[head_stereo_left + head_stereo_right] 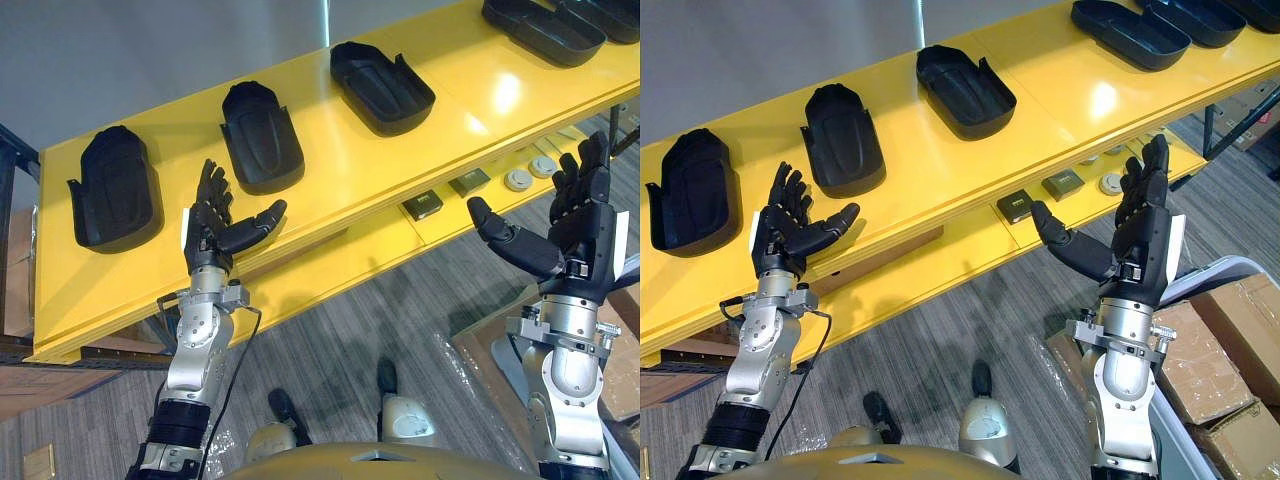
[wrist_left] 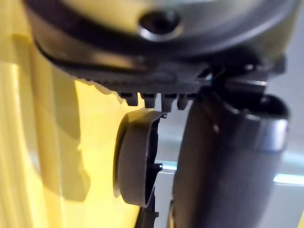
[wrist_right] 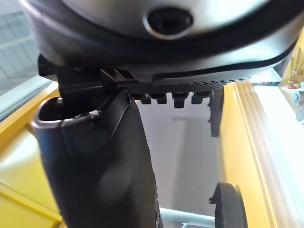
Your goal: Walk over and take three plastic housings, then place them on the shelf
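Note:
Several black plastic housings lie in a row on the yellow top shelf [image 1: 350,170]: one at the left [image 1: 115,190], one beside it [image 1: 262,135], a third [image 1: 382,85] further right, and more at the far right [image 1: 545,30]. My left hand [image 1: 210,240] is raised in front of the shelf's edge, just below the second housing, open and empty. My right hand [image 1: 580,240] is raised at the right, off the shelf's front, also open and empty. Past the thumb [image 2: 223,166] in the left wrist view, a housing's edge [image 2: 135,161] shows.
A lower yellow shelf holds small dark boxes [image 1: 425,205] and round white discs [image 1: 518,180]. Cardboard boxes [image 1: 1210,370] stand on the grey floor at the lower right. More such boxes sit under the shelf at the left [image 1: 40,385].

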Tool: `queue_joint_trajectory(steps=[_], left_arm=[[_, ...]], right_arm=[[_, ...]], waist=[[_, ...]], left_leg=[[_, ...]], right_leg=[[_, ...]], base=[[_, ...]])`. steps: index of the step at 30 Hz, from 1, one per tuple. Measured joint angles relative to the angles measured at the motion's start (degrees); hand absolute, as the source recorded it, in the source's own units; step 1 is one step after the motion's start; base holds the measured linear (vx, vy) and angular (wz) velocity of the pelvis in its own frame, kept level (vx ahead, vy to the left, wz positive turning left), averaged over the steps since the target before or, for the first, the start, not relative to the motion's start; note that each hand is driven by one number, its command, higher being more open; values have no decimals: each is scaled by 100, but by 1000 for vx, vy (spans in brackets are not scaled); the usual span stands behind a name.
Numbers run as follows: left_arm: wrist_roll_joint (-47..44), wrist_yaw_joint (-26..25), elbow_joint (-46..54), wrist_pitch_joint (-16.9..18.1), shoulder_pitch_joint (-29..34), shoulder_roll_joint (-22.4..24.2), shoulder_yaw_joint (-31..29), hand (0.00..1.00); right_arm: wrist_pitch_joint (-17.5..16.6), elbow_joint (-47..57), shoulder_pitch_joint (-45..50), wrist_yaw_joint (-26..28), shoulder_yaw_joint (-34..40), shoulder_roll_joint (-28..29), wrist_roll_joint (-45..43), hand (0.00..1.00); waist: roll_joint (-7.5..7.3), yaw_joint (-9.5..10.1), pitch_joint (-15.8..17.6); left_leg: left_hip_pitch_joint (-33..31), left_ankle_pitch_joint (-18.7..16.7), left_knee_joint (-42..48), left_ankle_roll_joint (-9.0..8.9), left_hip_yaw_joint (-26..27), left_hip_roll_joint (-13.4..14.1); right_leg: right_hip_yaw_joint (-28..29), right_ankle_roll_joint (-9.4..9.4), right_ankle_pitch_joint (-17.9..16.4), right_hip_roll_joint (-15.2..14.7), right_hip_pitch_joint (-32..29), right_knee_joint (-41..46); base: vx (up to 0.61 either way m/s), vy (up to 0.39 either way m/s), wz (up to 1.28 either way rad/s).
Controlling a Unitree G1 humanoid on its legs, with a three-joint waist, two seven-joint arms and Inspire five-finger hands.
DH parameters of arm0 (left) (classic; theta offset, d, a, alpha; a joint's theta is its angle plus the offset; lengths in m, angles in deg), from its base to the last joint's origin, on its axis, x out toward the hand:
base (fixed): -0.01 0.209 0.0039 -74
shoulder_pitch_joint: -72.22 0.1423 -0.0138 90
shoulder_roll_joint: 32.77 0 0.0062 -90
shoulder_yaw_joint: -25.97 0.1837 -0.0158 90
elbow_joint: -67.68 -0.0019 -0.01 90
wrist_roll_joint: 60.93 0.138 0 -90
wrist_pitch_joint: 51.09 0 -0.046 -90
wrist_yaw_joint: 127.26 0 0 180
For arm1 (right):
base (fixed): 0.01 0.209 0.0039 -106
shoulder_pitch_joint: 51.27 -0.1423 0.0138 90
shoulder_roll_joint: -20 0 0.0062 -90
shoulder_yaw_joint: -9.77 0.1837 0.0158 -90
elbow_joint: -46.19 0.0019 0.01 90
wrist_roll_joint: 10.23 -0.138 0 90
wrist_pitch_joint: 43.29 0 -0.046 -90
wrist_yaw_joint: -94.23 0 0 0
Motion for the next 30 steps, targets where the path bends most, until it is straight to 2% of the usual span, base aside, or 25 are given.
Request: queue_joint_trajectory(steps=[8,30], left_arm=[[-19,91,-54,0,-4,-6,1,100],[-145,176,-54,-2,-5,-52,71,100]], right_arm=[[5,0,96,99,13,92,-11,100],[81,-1,291,104,-3,92,-8,100]], waist=[[5,-93,11],[50,-102,41]], left_leg=[[17,-31,-12,10,11,-3],[36,-31,1,11,23,-2]], right_leg=[[6,18,-17,-3,17,-4],[16,1,0,-2,27,-2]], base=[[1,-1,-1],[0,0,0]])
